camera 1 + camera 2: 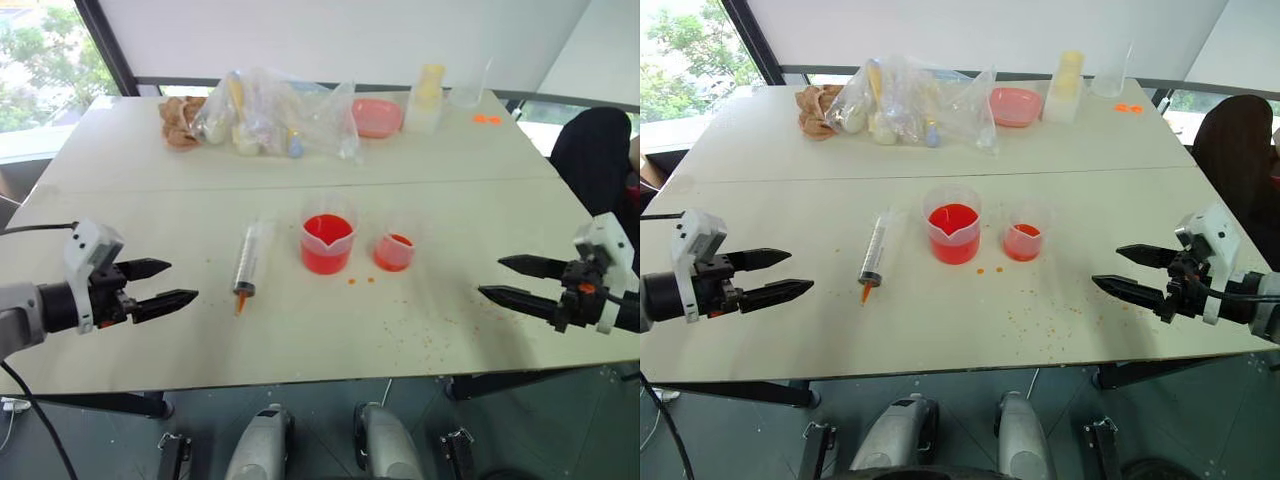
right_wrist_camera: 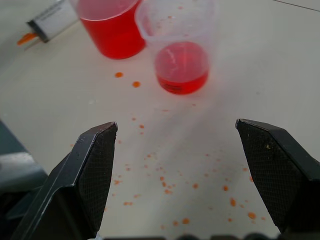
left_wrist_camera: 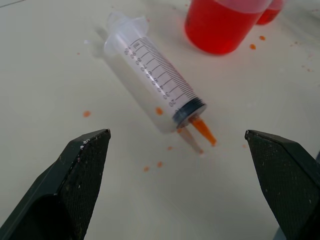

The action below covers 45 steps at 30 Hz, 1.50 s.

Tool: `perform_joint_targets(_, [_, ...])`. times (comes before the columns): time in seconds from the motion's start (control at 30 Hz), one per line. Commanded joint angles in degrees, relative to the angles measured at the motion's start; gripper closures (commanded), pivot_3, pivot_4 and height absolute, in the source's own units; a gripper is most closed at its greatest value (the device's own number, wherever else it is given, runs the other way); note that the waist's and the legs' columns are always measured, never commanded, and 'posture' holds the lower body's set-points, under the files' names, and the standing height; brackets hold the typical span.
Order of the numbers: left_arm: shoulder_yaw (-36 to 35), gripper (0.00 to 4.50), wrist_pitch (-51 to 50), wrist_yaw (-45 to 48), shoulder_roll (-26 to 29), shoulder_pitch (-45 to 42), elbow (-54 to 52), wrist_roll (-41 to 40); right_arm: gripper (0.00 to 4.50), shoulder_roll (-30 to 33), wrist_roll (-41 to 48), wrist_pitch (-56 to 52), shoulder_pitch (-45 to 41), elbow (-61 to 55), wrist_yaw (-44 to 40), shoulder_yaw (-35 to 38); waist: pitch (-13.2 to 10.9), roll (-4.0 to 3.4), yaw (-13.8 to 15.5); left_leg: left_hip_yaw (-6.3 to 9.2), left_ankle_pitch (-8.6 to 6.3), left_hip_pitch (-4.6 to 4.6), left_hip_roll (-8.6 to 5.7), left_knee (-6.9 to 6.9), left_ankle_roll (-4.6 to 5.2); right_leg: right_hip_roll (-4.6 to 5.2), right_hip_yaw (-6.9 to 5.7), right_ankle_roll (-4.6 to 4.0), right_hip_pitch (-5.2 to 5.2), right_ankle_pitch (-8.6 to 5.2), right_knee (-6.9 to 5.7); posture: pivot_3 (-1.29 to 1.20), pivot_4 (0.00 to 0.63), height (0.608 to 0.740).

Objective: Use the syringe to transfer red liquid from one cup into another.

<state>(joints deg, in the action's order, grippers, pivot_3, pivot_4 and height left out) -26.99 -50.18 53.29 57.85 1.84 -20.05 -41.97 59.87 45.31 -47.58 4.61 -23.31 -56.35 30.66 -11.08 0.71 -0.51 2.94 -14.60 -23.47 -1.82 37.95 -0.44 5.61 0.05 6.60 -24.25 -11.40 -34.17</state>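
Note:
The clear syringe point(image 1: 247, 265) lies flat on the white table point(image 1: 150, 330), orange tip toward the front edge, left of the cups. The spouted beaker point(image 1: 327, 243) stands mid-table holding red liquid point(image 1: 327, 232). Just right of it stands the smaller cup point(image 1: 394, 250) with a shallow layer of red liquid. My left gripper point(image 1: 165, 285) hovers open at the left, pointing toward the syringe point(image 3: 155, 82), nothing between its fingers point(image 3: 80, 175). My right gripper point(image 1: 510, 279) hovers open at the right, pointing toward the smaller cup point(image 2: 180, 47); its fingers point(image 2: 95, 165) are empty.
Red droplets point(image 1: 360, 281) speckle the table in front of and right of the cups. At the back lie a clear bag of items point(image 1: 270, 115), a brown object point(image 1: 181, 122), a pink bowl point(image 1: 377, 117), a white bottle point(image 1: 427, 98) and a clear cup point(image 1: 468, 92). A dark chair point(image 1: 595, 160) stands at the right.

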Motion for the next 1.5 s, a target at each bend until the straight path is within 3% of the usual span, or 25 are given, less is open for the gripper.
perform_joint_targets(0.03, [1.7,0.02,2.9,0.1,-0.7,0.2,0.9,2.1,0.51,-0.1,0.3,0.4,1.1,-3.6,-0.1,0.9,0.0,0.0,0.0,-0.02,0.0,-0.02,0.01,-0.01,0.0,0.0,0.0,0.0,-0.03,0.0,0.0,0.0,0.15,0.74])
perform_joint_targets(0.33, [3.6,0.02,4.1,-2.3,-3.9,0.0,0.4,3.6,0.51,-1.4,-1.9,2.0,1.9,-4.2,1.3,0.0,0.0,0.02,0.7,-0.08,-0.01,-0.05,0.01,-0.03,-0.01,0.02,0.03,0.0,-0.08,0.0,0.04,0.0,0.15,0.74])
perform_joint_targets(0.47, [5.8,0.02,5.8,-5.1,-3.7,0.2,0.3,8.0,0.51,-1.5,-3.4,3.0,1.5,-3.9,1.8,-0.9,0.0,0.01,1.1,-0.12,-0.01,-0.05,0.03,-0.03,-0.01,0.01,0.04,-0.01,-0.09,0.0,0.03,0.0,0.15,0.74])
perform_joint_targets(0.7, [6.7,0.02,-1.8,-8.1,-1.8,-4.6,-1.1,5.8,0.51,-1.8,-3.2,2.7,0.6,-3.8,2.3,-1.9,0.0,0.02,1.4,-0.14,-0.01,-0.05,0.03,-0.03,-0.01,0.02,0.05,0.0,-0.08,0.0,0.04,0.0,0.15,0.74])
perform_joint_targets(0.8, [7.9,0.02,-14.3,-7.4,2.9,-15.6,-1.5,-1.5,0.51,-1.5,-3.9,3.4,-0.5,-2.9,2.5,-2.2,-0.1,0.13,1.4,-0.12,-0.01,-0.05,0.02,-0.01,-0.01,-0.03,0.02,0.0,-0.07,0.01,0.0,0.0,0.15,0.74])
perform_joint_targets(0.9, [15.5,0.02,-24.2,-6.8,6.3,-34.1,2.7,-3.5,0.51,-0.7,-2.5,3.3,-4.2,-2.7,2.3,-2.1,-0.1,0.23,1.3,-0.06,0.0,-0.11,-0.05,0.11,0.0,-0.06,-0.07,0.03,-0.04,0.01,-0.03,0.0,0.15,0.74])
perform_joint_targets(1.03, [25.9,0.02,-39.4,-9.1,-0.7,-57.6,14.5,-3.1,0.51,-0.3,0.6,3.0,-11.1,-5.3,3.1,-2.0,-0.1,0.15,0.8,-0.11,0.01,0.04,-0.3,0.06,0.02,-0.05,0.0,0.35,0.11,0.07,-0.1,0.0,0.15,0.74])
perform_joint_targets(1.13, [37.0,0.02,-42.3,-14.6,-7.0,-69.7,30.8,3.1,0.51,-0.2,1.7,3.3,-16.0,-9.4,4.5,-4.6,-0.1,0.18,0.9,-0.12,0.0,0.02,-0.37,0.1,0.04,-0.06,-0.04,0.5,0.02,0.01,-0.31,0.0,0.15,0.74])
perform_joint_targets(1.33, [48.5,0.02,-42.3,-15.0,-14.7,-75.7,46.2,8.4,0.51,-2.3,3.7,3.3,-20.8,-13.7,7.7,-8.4,-0.1,0.27,-0.1,0.04,0.0,-0.01,-0.36,0.02,0.04,-0.04,0.0,0.55,-0.13,-0.05,-0.55,0.0,0.15,0.74])
perform_joint_targets(1.5, [50.5,0.02,-41.6,-14.7,-20.1,-74.6,52.3,11.3,0.51,-4.5,3.8,3.5,-18.7,-13.2,9.8,-7.1,-0.2,0.31,0.1,0.14,0.0,-0.1,-0.36,0.03,0.04,0.01,0.02,0.54,-0.21,-0.05,-0.53,0.0,0.15,0.74])
